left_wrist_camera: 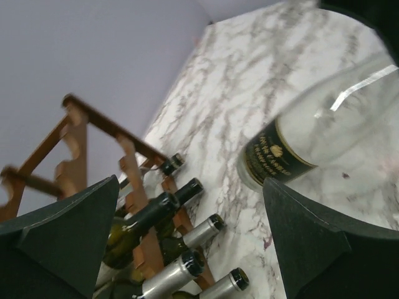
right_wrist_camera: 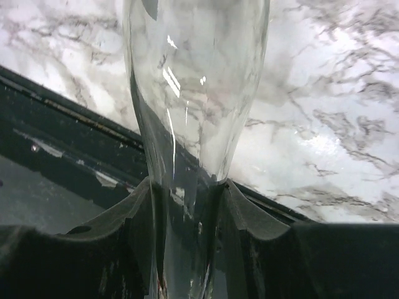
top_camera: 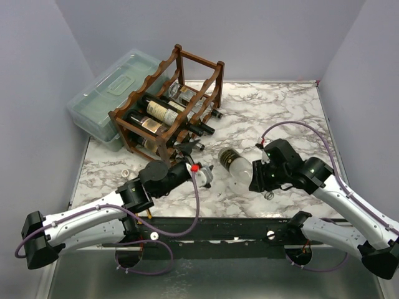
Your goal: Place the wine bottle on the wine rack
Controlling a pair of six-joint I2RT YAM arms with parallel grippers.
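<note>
Top external view: clear glass wine bottle with dark label [top_camera: 234, 166] not yet racked, neck clamped in right tool [top_camera: 257, 177] over marble bench [top_camera: 287, 112], apart from dark reddish-brown wooden wine rack [top_camera: 187, 62] holding stored bottles [top_camera: 159, 112]; left tool [top_camera: 202, 174] spread apart, empty.

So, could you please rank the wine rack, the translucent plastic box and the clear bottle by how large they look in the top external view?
1. wine rack
2. plastic box, though the rack hides part of it, so these two are close
3. clear bottle, plainly the smallest
</note>
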